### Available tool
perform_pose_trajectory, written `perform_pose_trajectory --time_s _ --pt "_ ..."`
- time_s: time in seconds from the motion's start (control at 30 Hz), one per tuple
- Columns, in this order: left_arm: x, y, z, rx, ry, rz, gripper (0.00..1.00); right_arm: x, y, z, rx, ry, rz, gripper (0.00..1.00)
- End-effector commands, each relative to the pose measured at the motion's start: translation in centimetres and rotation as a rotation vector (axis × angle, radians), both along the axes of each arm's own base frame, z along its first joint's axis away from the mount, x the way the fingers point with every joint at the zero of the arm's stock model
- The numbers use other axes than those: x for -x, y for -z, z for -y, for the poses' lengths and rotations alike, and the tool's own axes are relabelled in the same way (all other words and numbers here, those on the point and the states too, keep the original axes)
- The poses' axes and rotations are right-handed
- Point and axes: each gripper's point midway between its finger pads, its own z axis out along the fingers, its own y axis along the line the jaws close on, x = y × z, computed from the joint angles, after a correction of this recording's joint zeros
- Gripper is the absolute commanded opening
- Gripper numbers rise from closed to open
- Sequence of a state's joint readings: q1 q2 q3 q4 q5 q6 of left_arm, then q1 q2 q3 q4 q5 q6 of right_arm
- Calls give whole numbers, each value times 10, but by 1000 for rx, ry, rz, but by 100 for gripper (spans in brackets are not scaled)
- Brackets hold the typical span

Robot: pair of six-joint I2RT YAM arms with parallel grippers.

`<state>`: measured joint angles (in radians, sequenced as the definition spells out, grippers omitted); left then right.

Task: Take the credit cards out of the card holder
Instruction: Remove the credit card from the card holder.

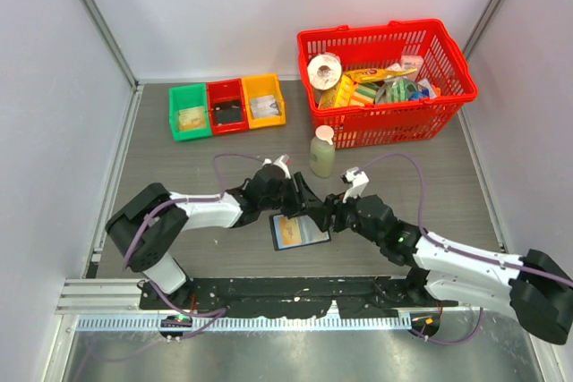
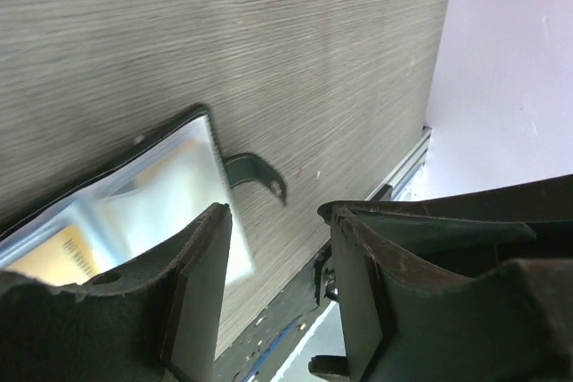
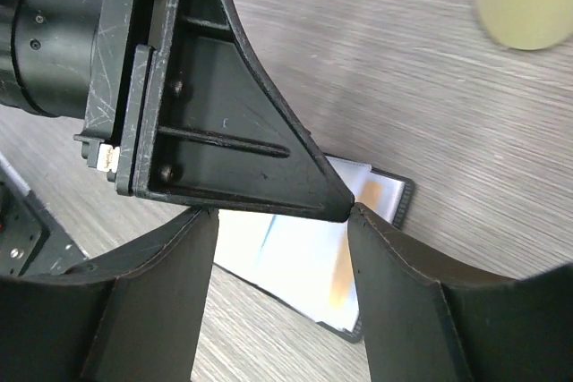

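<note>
**A:** Where is the card holder (image 1: 300, 233)?

**B:** It lies open and flat on the table (image 1: 179, 194), pale inside face up, toward the near edge between the two arms. In the left wrist view a yellow-orange card (image 2: 63, 252) shows through its pocket.

**A:** And the grippers?

**B:** Both are at its far edge. The left gripper (image 1: 292, 209) has its jaws well apart and grips nothing. One finger (image 2: 192, 292) lies over the holder's edge, but it does not press down. The right gripper (image 1: 322, 215) is also spread and empty, with the holder under the gap.

**A:** How should the pull go?

**B:** My judgement is to pin the holder with the left finger so it cannot slide. Then close the right on the card's exposed edge only, not the pocket, and draw it straight out. I cannot tell which side the pocket opens on.

**A:** Which way does it lie?

**B:** Its long axis runs roughly left to right across the table, slightly tilted. The clasp tab (image 2: 255, 172) sticks out from one edge. A pale bottle (image 1: 322, 151) stands just behind it.
</note>
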<state>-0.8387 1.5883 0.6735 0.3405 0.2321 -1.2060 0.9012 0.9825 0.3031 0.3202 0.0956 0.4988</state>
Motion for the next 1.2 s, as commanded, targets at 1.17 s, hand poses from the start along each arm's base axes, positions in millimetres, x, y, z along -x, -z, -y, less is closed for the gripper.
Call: perform_pose_trajectory --time_s 1.17 --pt "38 46 -92 -321 -24 3 17 31 66 -45 -203 -84 -391 36"
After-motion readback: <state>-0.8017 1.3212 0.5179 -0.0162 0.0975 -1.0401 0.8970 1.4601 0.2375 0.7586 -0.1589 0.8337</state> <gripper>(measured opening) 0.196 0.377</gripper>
